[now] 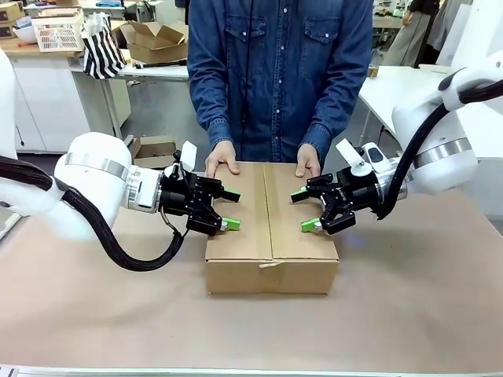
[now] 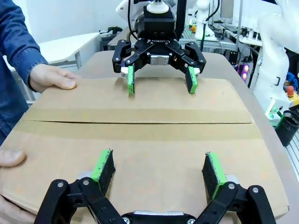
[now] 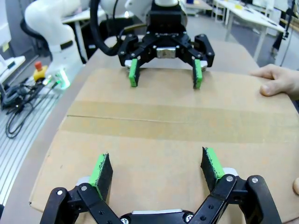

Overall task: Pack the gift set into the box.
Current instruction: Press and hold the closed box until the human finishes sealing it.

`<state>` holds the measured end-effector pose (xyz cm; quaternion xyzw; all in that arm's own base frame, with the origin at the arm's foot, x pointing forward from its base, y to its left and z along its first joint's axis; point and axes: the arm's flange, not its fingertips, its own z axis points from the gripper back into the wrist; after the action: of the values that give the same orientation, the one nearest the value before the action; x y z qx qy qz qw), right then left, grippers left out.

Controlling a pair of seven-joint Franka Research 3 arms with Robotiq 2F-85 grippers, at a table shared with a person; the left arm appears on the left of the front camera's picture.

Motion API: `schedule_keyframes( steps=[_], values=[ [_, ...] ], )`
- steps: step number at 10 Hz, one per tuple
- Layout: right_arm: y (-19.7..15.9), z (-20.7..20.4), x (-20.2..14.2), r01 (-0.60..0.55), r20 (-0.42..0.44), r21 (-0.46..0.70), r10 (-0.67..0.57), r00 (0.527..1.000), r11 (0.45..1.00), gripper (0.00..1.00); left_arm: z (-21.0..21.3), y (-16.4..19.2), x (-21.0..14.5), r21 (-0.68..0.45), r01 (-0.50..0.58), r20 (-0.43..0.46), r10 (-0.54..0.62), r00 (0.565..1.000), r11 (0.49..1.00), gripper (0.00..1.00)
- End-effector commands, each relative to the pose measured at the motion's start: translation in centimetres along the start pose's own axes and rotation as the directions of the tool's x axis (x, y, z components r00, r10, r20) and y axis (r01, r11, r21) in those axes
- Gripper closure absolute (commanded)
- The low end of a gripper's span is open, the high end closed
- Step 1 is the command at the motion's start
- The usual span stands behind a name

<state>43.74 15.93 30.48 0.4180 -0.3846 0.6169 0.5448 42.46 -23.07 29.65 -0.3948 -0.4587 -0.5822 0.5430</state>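
Front view | box [image 1: 271, 228] flaps closed | left tool [image 1: 230, 210] wide | right tool [image 1: 305, 210] wide

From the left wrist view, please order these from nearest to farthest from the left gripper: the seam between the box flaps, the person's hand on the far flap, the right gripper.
1. The seam, just beyond the left gripper, across the box top.
2. The person's hand, at picture left, on the far flap.
3. The right gripper, facing, at the far edge.
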Motion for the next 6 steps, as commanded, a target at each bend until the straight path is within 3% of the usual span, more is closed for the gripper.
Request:
schedule_keyframes(
  steps=[1,6],
  values=[
    [0.00,0.00,-0.04,0.002,-0.005,0.001,-0.002,1.000,1.000,0.00,0.06,-0.20,0.05,0.009,0.016,-0.009,-0.016,1.000,1.000,0.00],
    [0.00,0.00,-0.04,0.002,-0.005,0.001,-0.002,1.000,1.000,0.00,0.06,-0.20,0.05,0.009,0.016,-0.009,-0.016,1.000,1.000,0.00]
  ],
)
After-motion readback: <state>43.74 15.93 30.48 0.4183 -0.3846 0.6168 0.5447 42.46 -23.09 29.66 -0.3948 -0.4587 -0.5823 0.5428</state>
